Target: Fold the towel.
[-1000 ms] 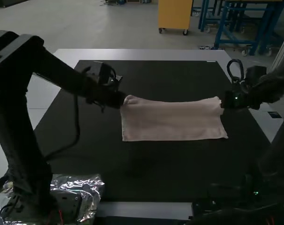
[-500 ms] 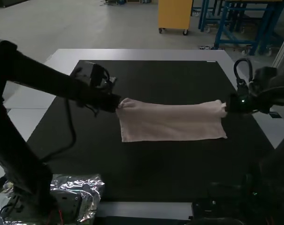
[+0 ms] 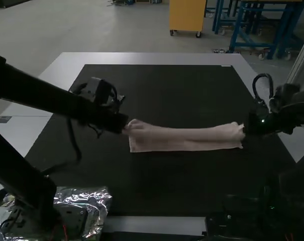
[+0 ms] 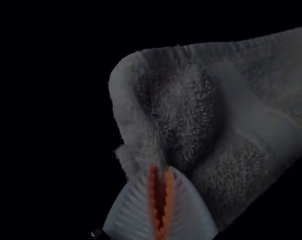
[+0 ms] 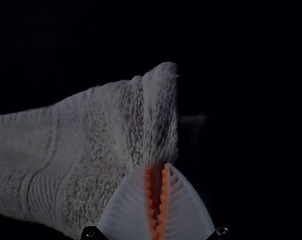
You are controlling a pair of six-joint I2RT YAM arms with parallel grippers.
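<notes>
Black mat (image 3: 162, 186) covers the middle of the pale table (image 3: 152, 58); the towel (image 3: 187, 139) spans its center from left to right as a narrow band. Left gripper (image 4: 161, 169) and right gripper (image 5: 157, 166) are each nearly closed, pinching the towel at its left and right ends. Step in hand, as judged: folding the towel. Next, lower both held ends evenly toward the near edge, align, then release.
</notes>
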